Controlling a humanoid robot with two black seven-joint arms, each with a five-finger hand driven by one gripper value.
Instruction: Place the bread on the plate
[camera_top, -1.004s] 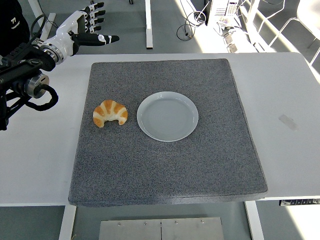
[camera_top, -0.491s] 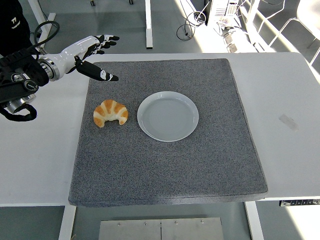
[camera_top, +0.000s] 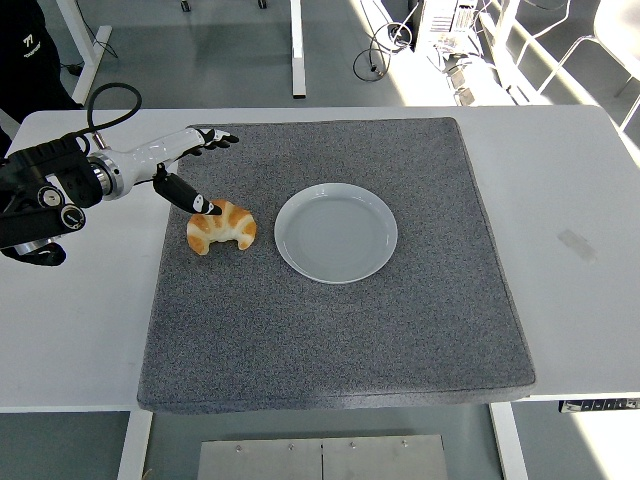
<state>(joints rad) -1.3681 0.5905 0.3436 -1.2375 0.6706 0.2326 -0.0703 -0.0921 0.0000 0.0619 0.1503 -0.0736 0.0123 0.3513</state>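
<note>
A golden croissant (camera_top: 222, 227) lies on the grey mat (camera_top: 340, 330), just left of an empty white plate (camera_top: 336, 232). My left hand (camera_top: 195, 170) reaches in from the left edge and hovers over the mat's far left part. Its fingers are spread and hold nothing. The thumb tip (camera_top: 208, 208) is right at the croissant's upper left edge. The other fingers (camera_top: 218, 138) point right, well behind the croissant. My right arm is out of view.
The mat covers most of the white table (camera_top: 570, 190). A small grey mark (camera_top: 576, 244) lies on the table at right. A person in black (camera_top: 30, 50) stands at the top left. Table legs and cables show beyond the far edge.
My left hand has come down and toward me from beyond the table's far left corner. It now hangs low over the mat, with the thumb at the croissant. The croissant and plate have not moved.
</note>
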